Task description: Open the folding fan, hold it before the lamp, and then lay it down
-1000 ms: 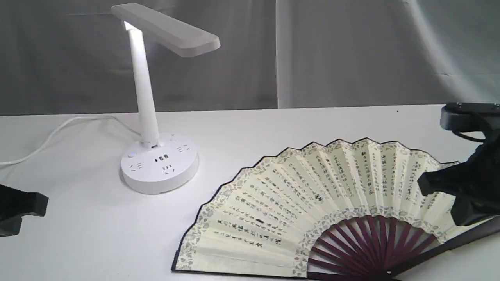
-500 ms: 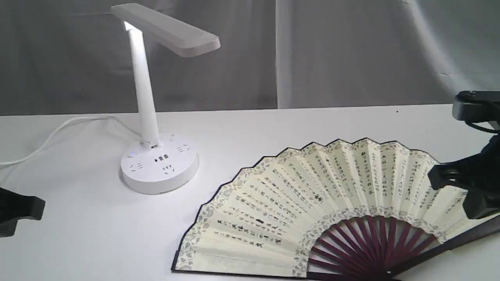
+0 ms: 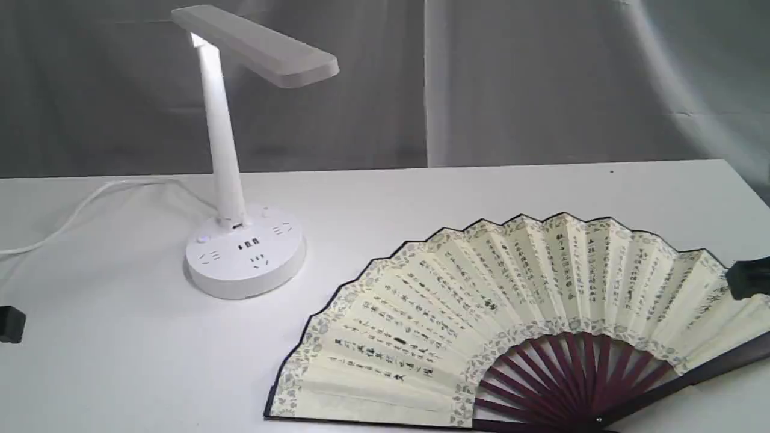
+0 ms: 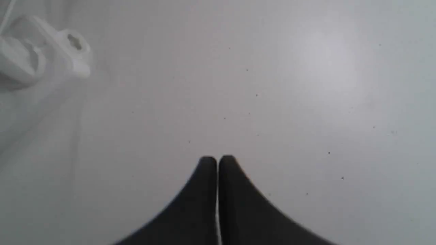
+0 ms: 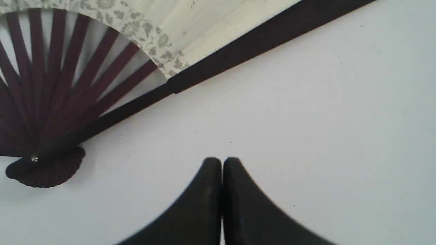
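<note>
Far left, only a sliver of the left gripper [image 3: 8, 325] pokes into the exterior view. Its wrist cam shows the two black fingers pressed together on nothing, hanging over the white table [image 3: 421, 192]. Next over, a white cord [image 3: 90, 201] snakes to the lamp [image 3: 224, 162], which has a round base with sockets, a slim slanted stem and a flat head, with a bright glow at the joint.

The folding fan [image 3: 481, 313] lies flat and fully spread on the right front part of the table, well apart from the lamp base. It has cream pleats, columns of black calligraphy, a grey patterned border, dark maroon ribs meeting at the pivot, and near-black outer sticks.

At the far right edge, the right gripper [image 5: 222, 160] is closed too with nothing in it, over the table near the fan's right stick and not touching it.
</note>
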Action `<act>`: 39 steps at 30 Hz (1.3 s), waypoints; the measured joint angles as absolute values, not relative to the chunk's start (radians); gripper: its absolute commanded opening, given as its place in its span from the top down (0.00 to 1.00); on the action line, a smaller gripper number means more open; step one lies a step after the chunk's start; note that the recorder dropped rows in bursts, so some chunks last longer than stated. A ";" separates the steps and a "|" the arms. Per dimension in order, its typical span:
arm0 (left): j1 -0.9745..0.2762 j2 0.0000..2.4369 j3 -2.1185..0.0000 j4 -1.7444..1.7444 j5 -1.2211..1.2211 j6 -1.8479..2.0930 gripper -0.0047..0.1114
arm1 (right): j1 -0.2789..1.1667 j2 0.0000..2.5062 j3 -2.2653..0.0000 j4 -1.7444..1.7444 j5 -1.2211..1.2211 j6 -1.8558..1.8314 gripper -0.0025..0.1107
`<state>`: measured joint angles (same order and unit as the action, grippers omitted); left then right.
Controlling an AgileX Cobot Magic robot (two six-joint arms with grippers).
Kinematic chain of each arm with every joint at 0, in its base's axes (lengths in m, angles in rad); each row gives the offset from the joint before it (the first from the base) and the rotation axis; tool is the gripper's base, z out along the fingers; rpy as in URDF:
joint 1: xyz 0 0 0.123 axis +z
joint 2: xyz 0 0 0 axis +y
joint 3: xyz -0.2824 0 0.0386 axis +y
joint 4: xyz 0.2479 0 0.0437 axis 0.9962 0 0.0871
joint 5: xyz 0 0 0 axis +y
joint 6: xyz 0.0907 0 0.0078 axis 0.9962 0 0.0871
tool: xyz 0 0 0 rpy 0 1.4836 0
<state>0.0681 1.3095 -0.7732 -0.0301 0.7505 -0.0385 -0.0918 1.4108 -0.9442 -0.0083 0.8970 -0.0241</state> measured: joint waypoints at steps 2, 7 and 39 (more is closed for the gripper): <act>0.068 1.309 -0.773 -0.012 0.770 -0.042 0.96 | -0.092 1.381 -0.944 -0.010 0.897 -0.034 0.98; 0.069 1.309 -0.782 0.016 0.796 -0.061 0.96 | -0.092 1.318 -0.944 -0.014 0.878 -0.054 0.98; -0.005 1.124 -0.789 0.059 0.779 -0.131 0.96 | -0.071 1.091 -0.880 -0.031 0.838 -0.060 0.98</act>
<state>-0.0047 1.1236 -0.7892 0.0593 0.7792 -0.1308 -0.0713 1.0912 -0.8796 -0.0308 0.8377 -0.0602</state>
